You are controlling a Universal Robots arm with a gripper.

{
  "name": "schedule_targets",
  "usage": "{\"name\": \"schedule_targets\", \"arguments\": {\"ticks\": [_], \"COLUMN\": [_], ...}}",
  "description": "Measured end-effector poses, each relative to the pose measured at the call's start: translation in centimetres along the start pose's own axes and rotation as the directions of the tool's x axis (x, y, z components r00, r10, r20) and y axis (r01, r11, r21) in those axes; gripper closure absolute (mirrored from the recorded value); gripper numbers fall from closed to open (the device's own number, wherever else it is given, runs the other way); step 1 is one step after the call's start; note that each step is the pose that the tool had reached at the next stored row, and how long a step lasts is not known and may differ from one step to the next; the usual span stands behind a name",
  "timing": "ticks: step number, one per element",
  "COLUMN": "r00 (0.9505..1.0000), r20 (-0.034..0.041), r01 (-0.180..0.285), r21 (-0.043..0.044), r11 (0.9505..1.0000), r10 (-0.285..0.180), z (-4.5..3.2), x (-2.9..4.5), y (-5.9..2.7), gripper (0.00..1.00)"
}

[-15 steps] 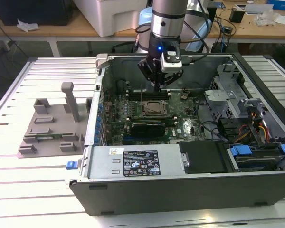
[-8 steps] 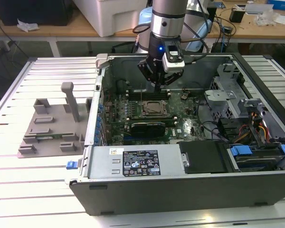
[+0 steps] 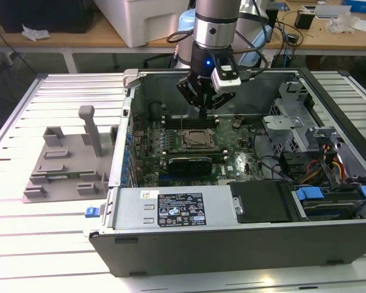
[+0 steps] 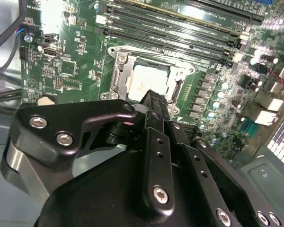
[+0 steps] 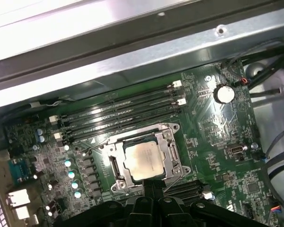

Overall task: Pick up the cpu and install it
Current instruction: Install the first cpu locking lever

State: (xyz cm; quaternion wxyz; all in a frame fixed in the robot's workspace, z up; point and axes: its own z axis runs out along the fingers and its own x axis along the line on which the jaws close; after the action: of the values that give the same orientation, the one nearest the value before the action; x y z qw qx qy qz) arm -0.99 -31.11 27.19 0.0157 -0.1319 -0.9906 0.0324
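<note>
Near corner of the cpu (image 4: 149,82) is covered by the gripper (image 4: 155,100) in the second wrist view; its near edge (image 5: 144,163) meets the fingertips in the first wrist view. Can't tell contact. Exterior view: computer case (image 3: 244,244) cut off at the right edge, label print too small.

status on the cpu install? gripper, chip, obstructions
Gripper above the socket frame, holding nothing that shows. Cpu lies flat inside the socket on the motherboard. Nothing lying over the chip in both wrist views.
</note>
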Motion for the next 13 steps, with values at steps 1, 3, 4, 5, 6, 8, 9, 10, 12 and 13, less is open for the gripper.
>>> {"name": "schedule_targets", "arguments": {"ticks": [1,3,4,5,6,8,9,10,12,13], "r00": [1.0000,0.9996,0.9992,0.9988,0.9984,0.9971,0.9956,0.9932,0.9891,0.9881], "r20": [0.0006,0.0020,0.0028,0.0034,0.0038,0.0052,0.0064,0.0077,0.0073,0.0068], "r01": [0.008,0.029,0.040,0.049,0.056,0.076,0.094,0.116,0.147,0.154], "r21": [0.0002,0.0007,0.0009,0.0012,0.0014,0.0019,0.0024,0.0022,-0.0156,-0.0235], "r11": [1.0000,0.9996,0.9992,0.9988,0.9984,0.9971,0.9956,0.9932,0.9890,0.9878], "r10": [-0.008,-0.029,-0.040,-0.049,-0.056,-0.076,-0.094,-0.116,-0.147,-0.154], "z": [0.00,0.00,0.00,0.00,0.00,0.00,0.00,0.01,0.00,0.00], "x": [0.00,0.00,0.00,0.00,0.00,0.00,0.00,0.00,0.00,0.00], "y": [0.00,0.00,0.00,0.00,0.00,0.00,0.00,0.01,0.00,0.00], "gripper": [0.89,0.89,0.89,0.89,0.89,0.89,0.89,0.89,0.89,0.89]}}
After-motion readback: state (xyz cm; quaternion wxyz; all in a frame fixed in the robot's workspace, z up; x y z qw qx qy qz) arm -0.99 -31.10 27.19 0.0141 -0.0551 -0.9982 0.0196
